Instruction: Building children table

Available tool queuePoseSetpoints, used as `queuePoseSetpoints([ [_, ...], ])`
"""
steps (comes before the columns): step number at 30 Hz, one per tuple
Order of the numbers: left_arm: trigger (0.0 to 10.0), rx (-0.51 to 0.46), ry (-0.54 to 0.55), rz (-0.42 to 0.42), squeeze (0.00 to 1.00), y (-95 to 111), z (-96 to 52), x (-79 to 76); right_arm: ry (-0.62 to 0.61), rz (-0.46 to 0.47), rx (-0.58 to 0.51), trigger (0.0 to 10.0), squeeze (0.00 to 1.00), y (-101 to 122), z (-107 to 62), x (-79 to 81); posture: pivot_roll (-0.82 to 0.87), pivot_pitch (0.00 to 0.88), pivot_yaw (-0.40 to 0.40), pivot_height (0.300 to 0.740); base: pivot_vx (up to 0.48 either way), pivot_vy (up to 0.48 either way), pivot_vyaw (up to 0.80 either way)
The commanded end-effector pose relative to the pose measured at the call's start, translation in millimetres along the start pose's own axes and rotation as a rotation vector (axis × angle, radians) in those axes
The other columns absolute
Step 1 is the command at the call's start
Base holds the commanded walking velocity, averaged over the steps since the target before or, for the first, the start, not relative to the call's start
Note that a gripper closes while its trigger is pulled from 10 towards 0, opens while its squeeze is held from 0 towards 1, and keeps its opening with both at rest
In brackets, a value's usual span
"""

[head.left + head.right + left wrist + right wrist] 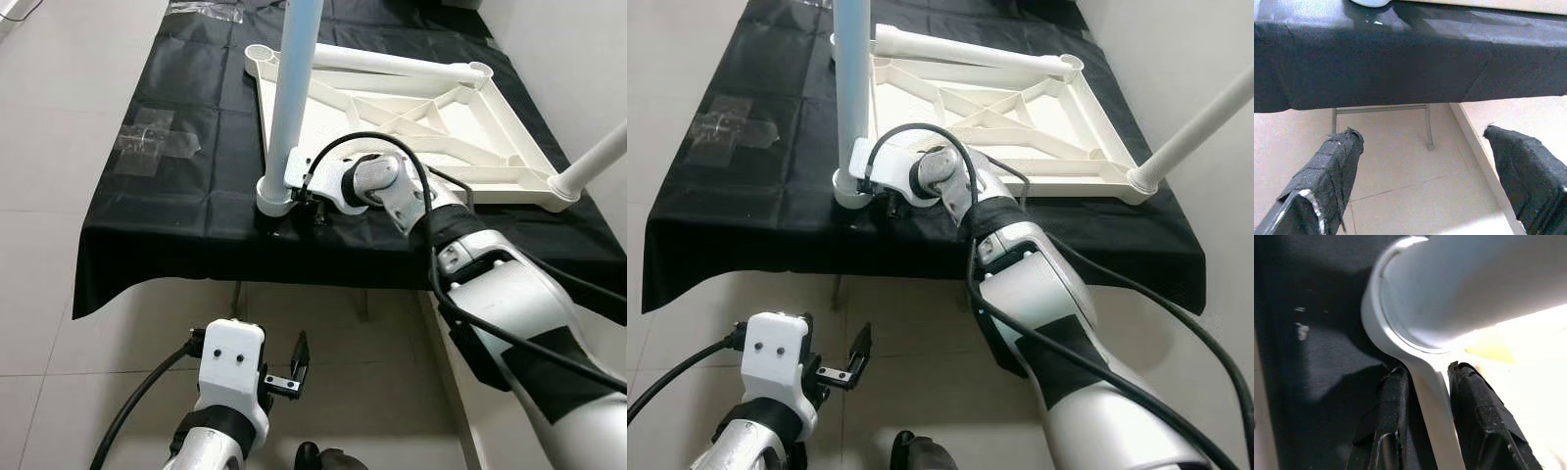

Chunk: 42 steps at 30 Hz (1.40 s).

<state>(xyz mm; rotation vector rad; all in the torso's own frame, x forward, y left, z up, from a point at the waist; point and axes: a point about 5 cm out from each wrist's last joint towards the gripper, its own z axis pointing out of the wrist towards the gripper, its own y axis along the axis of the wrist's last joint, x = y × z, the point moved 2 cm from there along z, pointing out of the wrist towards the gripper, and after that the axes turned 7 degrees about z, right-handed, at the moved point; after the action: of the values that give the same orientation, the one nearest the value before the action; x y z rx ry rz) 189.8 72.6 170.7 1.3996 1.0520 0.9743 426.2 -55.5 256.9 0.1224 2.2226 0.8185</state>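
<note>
The white plastic tabletop frame (411,117) lies upside down on the black-covered table (167,215). A pale blue-white leg (294,78) stands upright in the near-left corner socket (274,191). A second leg (593,162) slants up from the near-right corner. A third leg (392,64) lies along the far edge. My right gripper (310,194) is at the near-left corner. Its fingers (1391,411) are shut on the frame's thin rib (1435,421) just beside the socket ring (1374,318). Below the table's front edge, my left gripper (294,367) hangs open over the floor, holding nothing.
Clear tape (152,142) is stuck on the cloth at the left. The cloth hangs over the front edge, with a metal table support (1427,125) underneath. Tiled floor (59,117) lies on the left; a pale wall (578,59) runs close along the right.
</note>
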Motion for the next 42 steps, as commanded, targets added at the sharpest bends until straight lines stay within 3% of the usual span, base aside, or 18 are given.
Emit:
queuePoseSetpoints([
  [1,10.0,-0.017,-0.190,-0.122,0.00,10.3,-11.1,-50.1,0.034,0.055,0.110,10.0,0.00,-28.7,6.4,12.9,0.08,0.288,-0.197,0.740,0.000,0.000,0.00],
  [6,10.0,-0.013,-0.191,-0.122,0.00,9.3,-11.4,-49.7,0.032,0.035,0.186,10.0,0.00,-40.4,6.1,14.6,0.08,0.288,-0.194,0.740,0.000,0.000,0.00],
  [11,10.0,-0.010,-0.192,-0.121,0.00,8.3,-11.7,-49.2,0.195,0.009,0.242,10.0,0.00,-51.9,8.7,33.7,0.08,0.290,-0.191,0.740,0.000,0.000,0.00],
  [12,10.0,-0.009,-0.192,-0.121,0.00,8.3,-11.9,-48.9,0.238,0.000,0.249,3.2,0.00,-53.0,9.3,38.5,0.08,0.296,-0.190,0.740,0.000,0.000,0.00],
  [20,10.0,-0.008,-0.191,-0.119,0.00,8.2,-12.3,-48.6,0.276,-0.030,0.255,3.2,0.00,-52.3,10.4,43.2,0.08,0.298,-0.190,0.740,0.000,0.000,0.00],
  [21,10.0,-0.008,-0.189,-0.119,0.00,8.1,-12.1,-48.4,0.302,-0.058,0.251,0.0,0.00,-51.1,10.5,45.2,0.08,0.299,-0.192,0.740,0.000,0.000,0.00],
  [23,10.0,-0.008,-0.188,-0.119,0.00,8.1,-12.0,-48.2,0.322,-0.079,0.249,0.0,0.00,-50.2,10.5,46.8,0.08,0.299,-0.192,0.740,0.000,0.000,0.00],
  [25,10.0,-0.008,-0.186,-0.120,0.00,8.0,-11.8,-48.1,0.353,-0.198,0.218,0.0,0.00,-46.6,10.3,49.1,0.08,0.299,-0.194,0.740,0.000,0.000,0.00],
  [26,10.0,-0.008,-0.186,-0.120,0.00,8.0,-11.8,-48.1,0.353,-0.198,0.218,0.0,0.00,-46.6,10.3,49.1,0.08,0.299,-0.194,0.740,0.000,0.000,0.00],
  [29,10.0,-0.008,-0.184,-0.120,0.00,7.8,-11.7,-47.9,0.401,-0.400,0.225,0.0,0.00,-48.6,5.9,49.4,0.08,0.301,-0.193,0.740,0.000,0.000,0.00],
  [30,10.0,-0.008,-0.184,-0.120,0.00,7.8,-11.7,-47.9,0.401,-0.400,0.225,0.0,0.00,-48.6,5.9,49.4,0.08,0.301,-0.193,0.740,0.000,0.000,0.00],
  [31,10.0,-0.008,-0.183,-0.120,0.00,7.9,-11.7,-47.9,0.400,-0.457,0.246,0.0,0.00,-50.4,4.2,47.2,0.08,0.301,-0.193,0.740,0.000,0.000,0.00],
  [34,10.0,-0.009,-0.181,-0.120,0.00,8.2,-11.0,-48.1,0.392,-0.541,0.272,0.0,0.00,-51.0,1.0,42.1,0.07,0.298,-0.193,0.740,0.000,0.000,0.00],
  [42,10.0,-0.013,-0.175,-0.117,0.00,9.0,-9.2,-48.0,0.301,-0.652,0.291,0.0,0.00,-44.5,-2.0,27.7,0.07,0.295,-0.197,0.740,0.000,0.000,0.00],
])
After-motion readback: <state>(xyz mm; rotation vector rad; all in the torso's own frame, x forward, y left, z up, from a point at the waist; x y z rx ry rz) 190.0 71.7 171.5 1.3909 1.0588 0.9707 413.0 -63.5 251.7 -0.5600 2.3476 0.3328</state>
